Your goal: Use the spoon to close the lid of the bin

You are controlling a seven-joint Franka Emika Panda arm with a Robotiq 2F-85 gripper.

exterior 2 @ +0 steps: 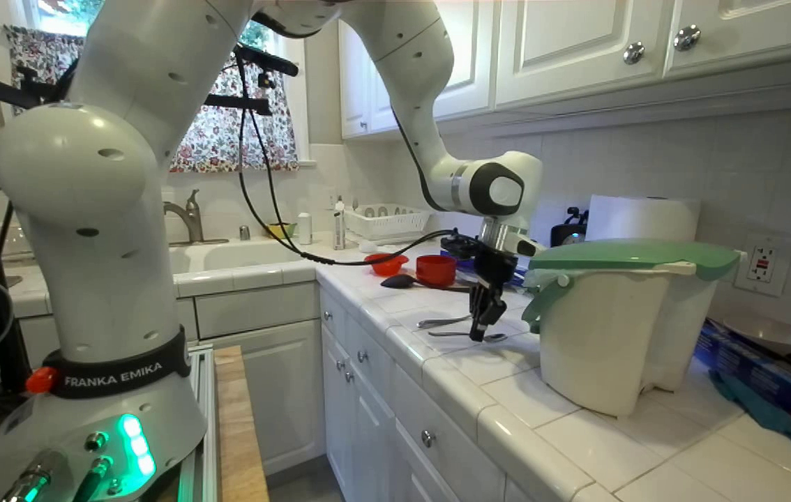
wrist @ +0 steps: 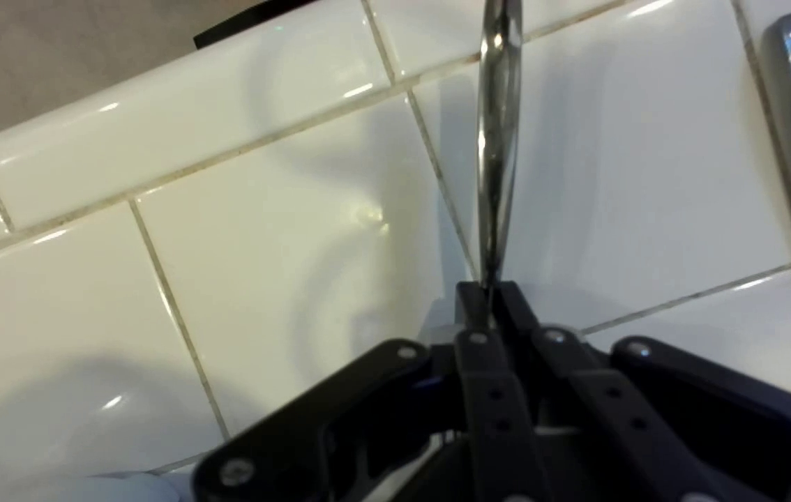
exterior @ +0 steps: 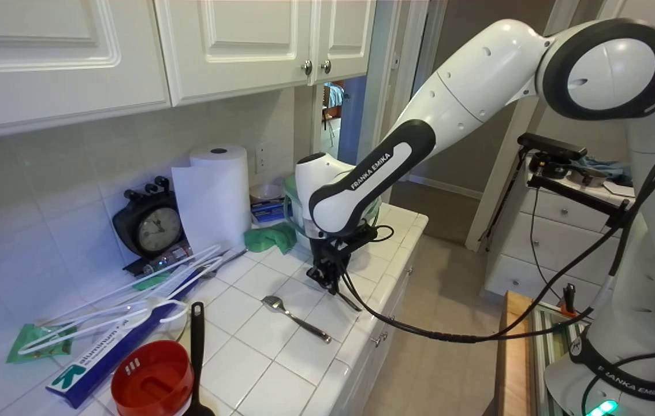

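The white bin (exterior 2: 601, 341) stands on the tiled counter, and its green lid (exterior 2: 633, 254) lies across the top in an exterior view. I cannot tell whether the lid is pressed fully down. A green handle (exterior 2: 542, 307) hangs at the bin's side. My gripper (exterior 2: 480, 335) is low over the counter, apart from the bin. It also shows in an exterior view (exterior: 330, 284) and the wrist view (wrist: 490, 293). It is shut on a metal spoon (wrist: 499, 139), whose handle sticks out edge-on. The spoon's far end (exterior 2: 496, 337) is hidden in the wrist view.
A second metal utensil (exterior: 298, 322) lies beside the gripper. A red cup (exterior: 151, 370), black ladle (exterior: 197, 346), foil box (exterior: 125, 341) and white hangers (exterior: 96, 323) lie farther along. A paper towel roll (exterior: 220, 190) and green cloth (exterior: 270, 237) are near the wall. Cabinets (exterior: 235, 46) hang above.
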